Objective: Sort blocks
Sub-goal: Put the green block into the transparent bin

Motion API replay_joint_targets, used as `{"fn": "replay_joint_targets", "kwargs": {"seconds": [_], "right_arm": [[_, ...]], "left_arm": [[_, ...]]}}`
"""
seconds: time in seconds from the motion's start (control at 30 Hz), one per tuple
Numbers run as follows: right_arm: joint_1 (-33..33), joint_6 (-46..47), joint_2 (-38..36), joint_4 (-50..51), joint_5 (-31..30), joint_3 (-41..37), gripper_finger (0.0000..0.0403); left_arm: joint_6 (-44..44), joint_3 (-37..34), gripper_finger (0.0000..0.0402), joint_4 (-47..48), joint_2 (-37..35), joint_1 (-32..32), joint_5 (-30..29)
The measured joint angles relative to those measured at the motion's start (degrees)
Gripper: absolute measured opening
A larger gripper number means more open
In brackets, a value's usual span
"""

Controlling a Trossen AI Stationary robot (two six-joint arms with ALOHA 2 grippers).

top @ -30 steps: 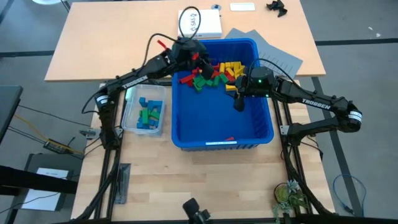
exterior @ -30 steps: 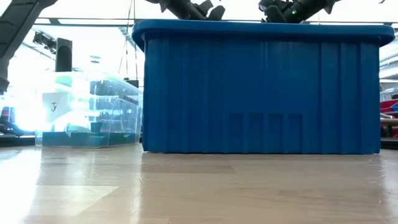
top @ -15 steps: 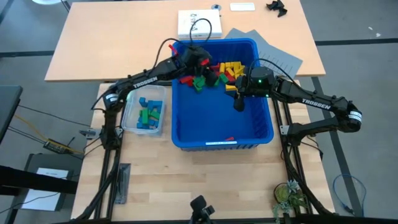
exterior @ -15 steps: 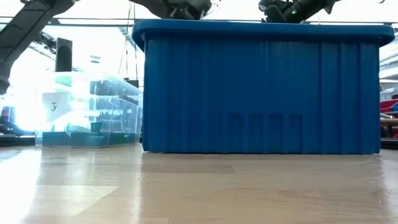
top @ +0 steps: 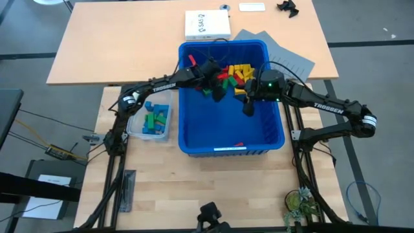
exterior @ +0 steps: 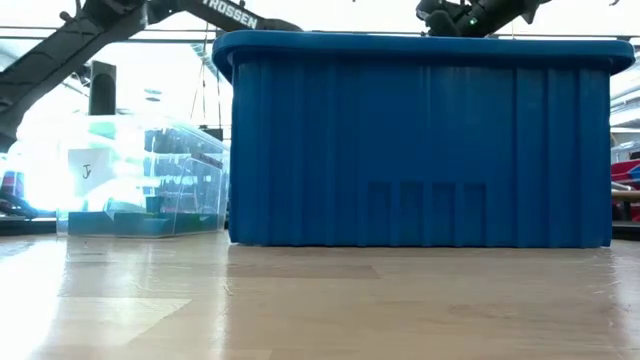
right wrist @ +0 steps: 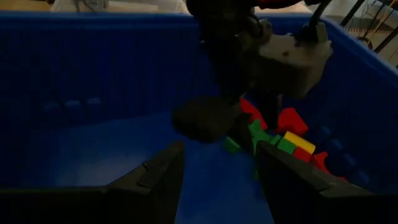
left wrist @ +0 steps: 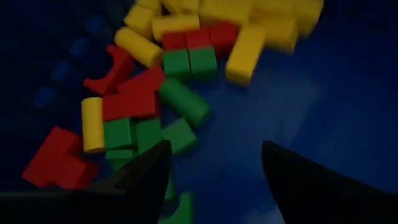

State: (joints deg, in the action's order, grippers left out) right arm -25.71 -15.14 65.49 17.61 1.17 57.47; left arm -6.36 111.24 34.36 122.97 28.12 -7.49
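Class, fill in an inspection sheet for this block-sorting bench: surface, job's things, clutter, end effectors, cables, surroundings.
Surface: wooden table, bare at the front.
Job's things: red, yellow and green blocks piled at the far end of the blue bin; blue and green blocks in the clear tub.
Clutter: white box, grey sheets.
End effectors: left end effector open inside the bin by the pile, empty; right end effector open above the bin floor, empty.
Cables: black cable at the bin's far rim.
Surroundings: grey floor, a small plant at the bench's front right corner.
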Motion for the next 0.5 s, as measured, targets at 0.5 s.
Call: {"fn": "replay_joint_targets", "kwargs": {"seconds": [0.5], "right_arm": [[0.00, 1.11, 0.02, -1.41, 1.88, -3.98, 0.0197]], "left_arm": [[-38.69, -0.02, 0.0245, 6.61, 4.96, 0.42, -6.84]]}}
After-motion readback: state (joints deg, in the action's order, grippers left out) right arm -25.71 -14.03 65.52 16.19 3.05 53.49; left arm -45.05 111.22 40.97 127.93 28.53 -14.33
